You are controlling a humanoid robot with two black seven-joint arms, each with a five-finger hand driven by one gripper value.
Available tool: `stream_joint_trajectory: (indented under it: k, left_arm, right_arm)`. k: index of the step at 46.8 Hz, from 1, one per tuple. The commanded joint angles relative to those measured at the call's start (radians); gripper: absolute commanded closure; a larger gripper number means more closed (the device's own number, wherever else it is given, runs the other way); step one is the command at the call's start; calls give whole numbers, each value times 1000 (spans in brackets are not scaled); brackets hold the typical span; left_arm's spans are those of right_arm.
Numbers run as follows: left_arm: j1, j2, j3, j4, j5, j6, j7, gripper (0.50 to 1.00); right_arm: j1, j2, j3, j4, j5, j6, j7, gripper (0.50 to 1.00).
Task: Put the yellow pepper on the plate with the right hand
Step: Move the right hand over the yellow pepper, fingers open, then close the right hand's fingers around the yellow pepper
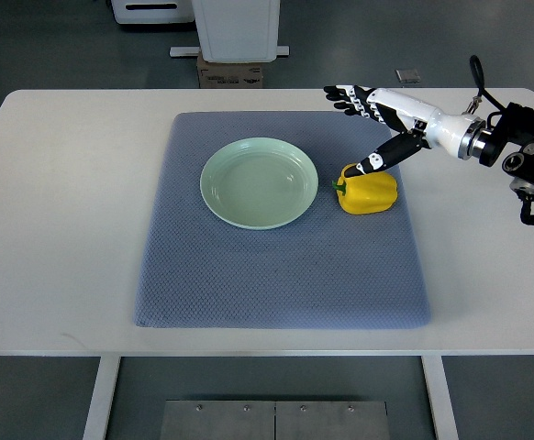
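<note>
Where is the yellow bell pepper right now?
In the top view, the yellow bell pepper lies on the blue-grey woven mat, just right of the pale green round plate, under the right robot hand.

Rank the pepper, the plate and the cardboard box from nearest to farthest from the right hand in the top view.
1. pepper, just below the right hand, thumb at its top.
2. plate, left of the pepper on the mat.
3. cardboard box, on the floor beyond the table.

Lab: white table (56, 229), equipment base (238, 32)
</note>
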State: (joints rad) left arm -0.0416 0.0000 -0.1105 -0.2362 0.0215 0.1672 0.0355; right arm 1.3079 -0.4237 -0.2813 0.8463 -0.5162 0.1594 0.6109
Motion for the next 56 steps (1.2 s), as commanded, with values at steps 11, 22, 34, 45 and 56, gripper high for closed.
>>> stream_joint_trajectory:
  k: [11,22,34,45,56]
  left_arm:
    - [0,0,0,0,0,0,0,500]
    - [0,0,0,0,0,0,0,500]
    - [0,0,0,0,0,0,0,500]
    - [0,0,0,0,0,0,0,500]
    - [0,0,0,0,0,0,0,500]
  right_arm:
    - [88,28,-228,33,-2,-162,0,500]
    - [93,36,-302,34,-10,-230,0,500]
    - [117,54,-378,57,-24,-242,0,500]
    - [117,88,-432,50,-25,-273,0,500]
    - [111,100,-432,25,-22,-279,0,500]
